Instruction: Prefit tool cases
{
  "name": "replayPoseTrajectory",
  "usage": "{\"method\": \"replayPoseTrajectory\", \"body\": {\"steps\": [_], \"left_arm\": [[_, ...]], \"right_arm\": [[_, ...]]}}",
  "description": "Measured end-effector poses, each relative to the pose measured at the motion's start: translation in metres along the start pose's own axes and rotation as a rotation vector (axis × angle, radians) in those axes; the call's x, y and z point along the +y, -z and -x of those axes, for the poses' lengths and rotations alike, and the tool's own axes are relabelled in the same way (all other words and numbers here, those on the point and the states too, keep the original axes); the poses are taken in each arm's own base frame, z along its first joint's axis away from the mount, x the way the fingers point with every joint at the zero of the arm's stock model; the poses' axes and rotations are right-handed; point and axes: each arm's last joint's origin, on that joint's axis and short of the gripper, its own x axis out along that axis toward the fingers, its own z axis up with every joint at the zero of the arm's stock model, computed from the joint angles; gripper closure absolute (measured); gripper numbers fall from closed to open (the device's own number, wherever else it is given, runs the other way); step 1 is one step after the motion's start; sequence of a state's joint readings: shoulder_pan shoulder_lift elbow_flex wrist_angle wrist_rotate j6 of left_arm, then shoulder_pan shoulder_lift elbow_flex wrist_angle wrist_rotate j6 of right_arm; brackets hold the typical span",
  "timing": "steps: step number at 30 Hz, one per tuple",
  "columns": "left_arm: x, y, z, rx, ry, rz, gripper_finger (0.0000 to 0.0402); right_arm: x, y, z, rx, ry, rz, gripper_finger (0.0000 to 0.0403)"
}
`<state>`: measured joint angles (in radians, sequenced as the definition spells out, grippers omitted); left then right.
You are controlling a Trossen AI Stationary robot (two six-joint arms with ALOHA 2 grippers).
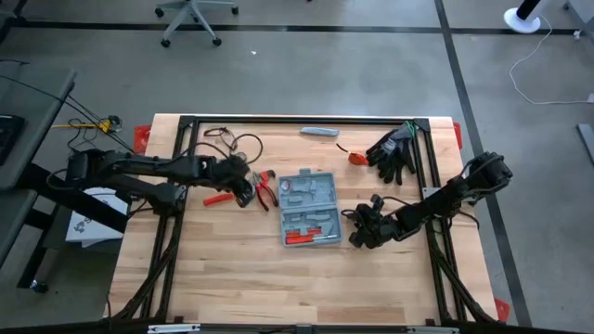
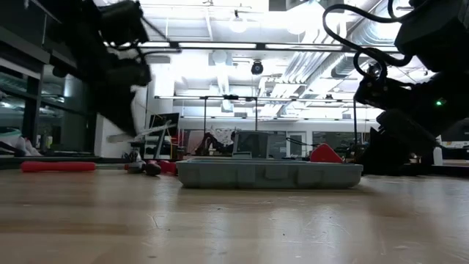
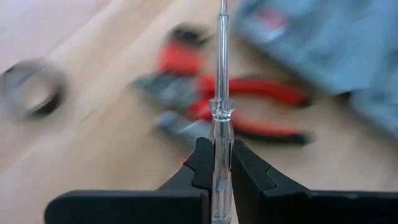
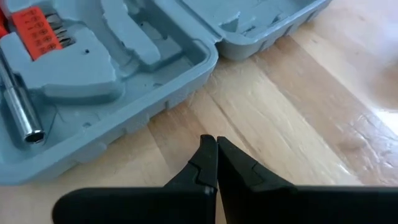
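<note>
The tool case (image 1: 308,210) lies open at the worktop (image 1: 232,288) centre. At its nine o'clock, a clear-handled screwdriver (image 3: 220,118) is pinched in the left gripper (image 3: 217,163), above red-handled pliers (image 3: 249,106). A fetching step is judged in hand; next, carriage toward three o'clock to a matching slot is needed. At the case's three o'clock, the right gripper (image 4: 216,155) waits, pressed together, empty.

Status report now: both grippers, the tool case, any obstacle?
Left gripper shut on clear-handled screwdriver, above red pliers. Right gripper shut, empty, beside open tool case. No obstacle seen.
</note>
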<state>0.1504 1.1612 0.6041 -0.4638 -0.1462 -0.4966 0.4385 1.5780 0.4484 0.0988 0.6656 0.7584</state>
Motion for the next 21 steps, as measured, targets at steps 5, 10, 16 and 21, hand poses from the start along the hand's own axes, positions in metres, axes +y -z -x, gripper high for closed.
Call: {"method": "replayPoseTrajectory", "body": {"steps": [5,10,16,21], "left_arm": [[-0.035,-0.008,-0.014,-0.119,0.199,-0.083,0.0383],[-0.069,-0.011,-0.036,-0.173,0.312,-0.206,0.0383],[-0.106,-0.017,-0.06,-0.146,0.319,-0.395,0.0385],[-0.123,-0.024,-0.077,-0.114,0.296,-0.475,0.0399]], "right_arm": [[0.0,-0.001,0.0,-0.016,0.014,-0.001,0.0402],[0.0,-0.001,0.0,-0.017,0.016,-0.002,0.0402],[0.0,-0.001,0.0,-0.017,0.015,-0.01,0.0402],[0.0,-0.001,0.0,-0.018,0.015,-0.012,0.0402]]}}
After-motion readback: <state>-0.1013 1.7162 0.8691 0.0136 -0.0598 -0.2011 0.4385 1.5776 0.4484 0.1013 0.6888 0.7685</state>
